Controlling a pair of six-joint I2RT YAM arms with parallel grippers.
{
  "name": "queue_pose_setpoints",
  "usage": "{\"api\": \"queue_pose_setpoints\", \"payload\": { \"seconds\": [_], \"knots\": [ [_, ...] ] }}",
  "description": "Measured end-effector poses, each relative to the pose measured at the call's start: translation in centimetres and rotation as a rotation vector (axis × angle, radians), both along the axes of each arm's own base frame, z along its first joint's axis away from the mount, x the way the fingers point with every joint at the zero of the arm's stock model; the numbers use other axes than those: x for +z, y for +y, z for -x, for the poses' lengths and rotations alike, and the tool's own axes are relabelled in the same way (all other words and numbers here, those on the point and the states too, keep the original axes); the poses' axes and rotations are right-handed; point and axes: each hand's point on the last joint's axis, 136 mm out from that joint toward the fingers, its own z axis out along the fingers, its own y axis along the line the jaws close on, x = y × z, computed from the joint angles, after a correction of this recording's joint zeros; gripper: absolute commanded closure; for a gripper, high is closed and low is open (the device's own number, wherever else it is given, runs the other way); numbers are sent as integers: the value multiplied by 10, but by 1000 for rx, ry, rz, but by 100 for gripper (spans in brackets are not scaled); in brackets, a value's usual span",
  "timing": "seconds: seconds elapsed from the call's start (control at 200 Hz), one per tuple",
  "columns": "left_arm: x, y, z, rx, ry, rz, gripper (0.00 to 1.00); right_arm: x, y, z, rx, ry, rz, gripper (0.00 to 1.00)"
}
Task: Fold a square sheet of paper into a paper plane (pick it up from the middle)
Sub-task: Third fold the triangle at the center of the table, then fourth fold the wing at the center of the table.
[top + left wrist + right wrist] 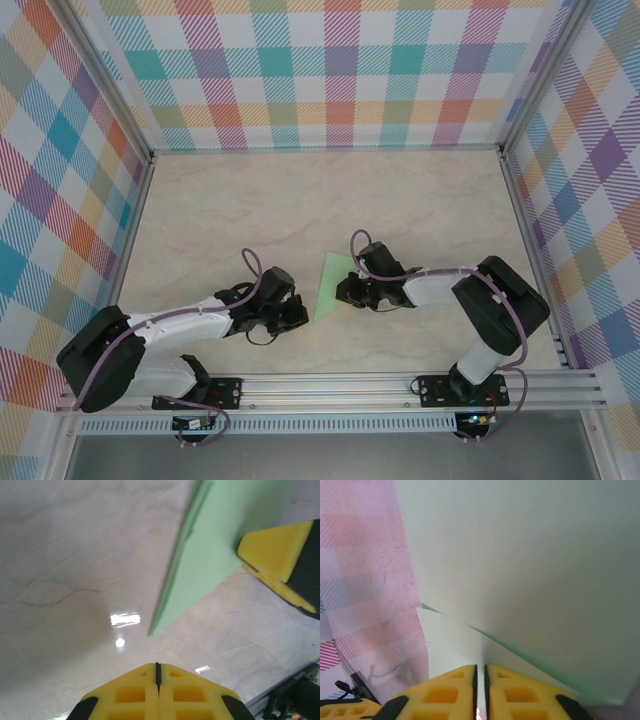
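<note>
**Item:** square sheet of paper (215, 545), pale mint green, plain, already doubled over into a tapering, roughly triangular shape.

**Location:** near the middle of the marble-patterned surface (300, 200), between the two arms. Its pointed lower corner is toward the robot's side; whether that corner touches the surface cannot be told.

**Right gripper (480, 672):** jaws almost together, only a sliver between the pads. The paper's folded edge crosses in front of the fingertips, not into that sliver, so the gripper is over the sheet but not pinching it.

**Left gripper (158, 672):** jaws fully closed, holding nothing. It hangs low over the surface just beside the sheet's free corner, apart from it.

**Handling (judged):**
- Very light and thin; limp when held by one edge, stiffer along a crease.
- Slides easily on the glossy surface, so a push may shift it rather than fold it.
- Creases and dents readily, and a hard pinch would leave a mark.
- Liable to flutter or swing under quick motion.

**Where to take hold (judged):** on the folded edge or close to the centre line, where the layers lie doubled and give the pads something firm. A single loose corner would bend away.
</note>
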Motion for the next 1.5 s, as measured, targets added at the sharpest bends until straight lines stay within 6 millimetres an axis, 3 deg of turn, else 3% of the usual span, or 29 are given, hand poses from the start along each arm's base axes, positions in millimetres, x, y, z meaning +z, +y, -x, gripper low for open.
{"api": "queue_pose_setpoints", "payload": {
  "seconds": [0.125,0.275,0.42,0.96,1.32,1.5],
  "knots": [
    [16,-17,-19,-21,-39,9,93,27,-9,-6,-30,-50,13,71],
    [19,-33,-42,-42,-57,-8,93,48,-35,-20,-119,-88,5,62],
    [9,-39,-58,-59,-48,-50,92,39,-52,-22,-164,-45,27,59],
    [-23,-31,-69,-72,6,-151,92,8,-42,-12,-145,96,12,57],
    [-28,-29,-68,-82,12,-163,92,1,-32,-16,-126,106,-24,57],
    [-28,-29,-69,-88,5,-165,86,14,-23,-29,-106,63,-46,58]
  ]
}}
